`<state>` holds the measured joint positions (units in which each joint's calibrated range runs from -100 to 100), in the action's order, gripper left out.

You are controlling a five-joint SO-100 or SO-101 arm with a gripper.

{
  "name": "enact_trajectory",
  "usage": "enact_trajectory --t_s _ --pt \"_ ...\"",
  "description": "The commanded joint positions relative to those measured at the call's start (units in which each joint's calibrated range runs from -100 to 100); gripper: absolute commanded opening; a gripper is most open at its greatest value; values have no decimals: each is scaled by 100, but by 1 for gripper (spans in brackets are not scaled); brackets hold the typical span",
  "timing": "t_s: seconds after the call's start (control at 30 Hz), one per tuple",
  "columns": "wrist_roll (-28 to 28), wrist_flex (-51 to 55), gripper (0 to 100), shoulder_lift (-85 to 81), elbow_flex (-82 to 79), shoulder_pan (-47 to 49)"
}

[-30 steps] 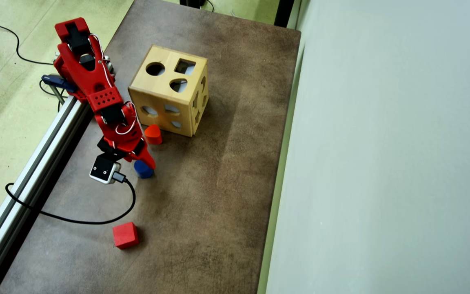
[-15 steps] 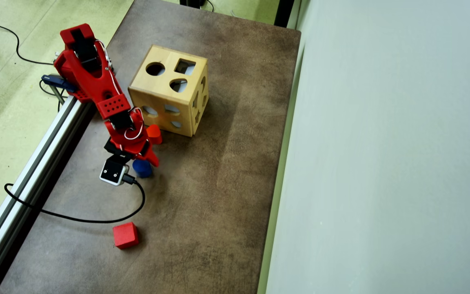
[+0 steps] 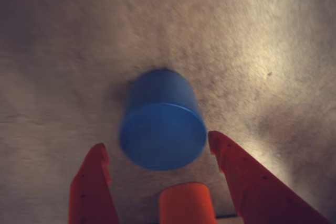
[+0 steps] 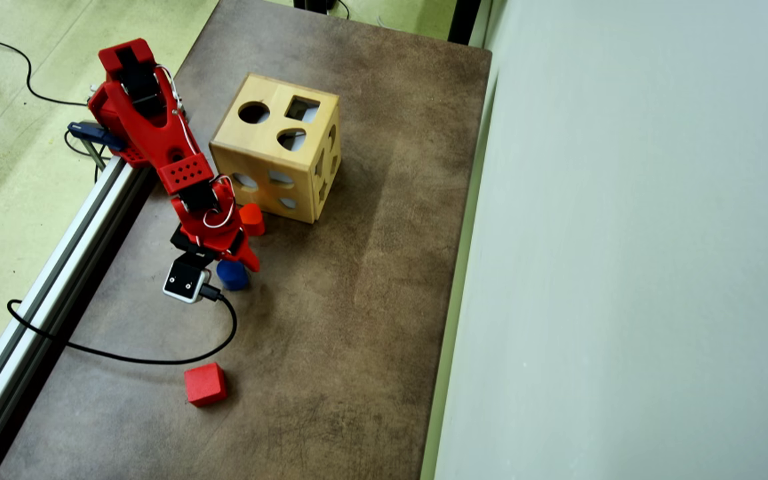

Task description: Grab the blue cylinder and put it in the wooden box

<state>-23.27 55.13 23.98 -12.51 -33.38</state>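
A mottled brown counter (image 4: pixel 357 280) is seen in the overhead view, with pale green floor beyond its left and far edges and a grey-white wall surface along its right edge. An aluminium rail (image 4: pixel 44 293) is fixed along the left edge, and a black cable (image 4: pixel 124 359) is looped across the near-left part of the counter. The right half and the near end of the counter are left open; the left-centre is crowded.

The wooden box (image 4: pixel 277 157) is set toward the far left, with circle, square and heart cut-outs in its top face; what lies inside cannot be made out. An orange-red heart block (image 4: pixel 252 219) is placed just beside its near-left corner. A red cube (image 4: pixel 205 384) is found well apart, toward the near left.

The blue cylinder (image 3: pixel 163 127) (image 4: pixel 233 275) is stood upright on the counter, near the heart block. In the wrist view the claw (image 3: pixel 160 153) is held spread, its red fingers (image 3: pixel 247 177) flanking the cylinder on both sides, with small gaps visible and nothing gripped.
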Motion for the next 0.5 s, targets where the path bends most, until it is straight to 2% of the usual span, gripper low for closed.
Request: enact_trajectory --t_s 0.0,0.23,0.47 --pt "-29 -48 30 -25 517 39" --pt "-73 -32 30 -16 463 39" --pt "-410 -40 30 -16 481 10"
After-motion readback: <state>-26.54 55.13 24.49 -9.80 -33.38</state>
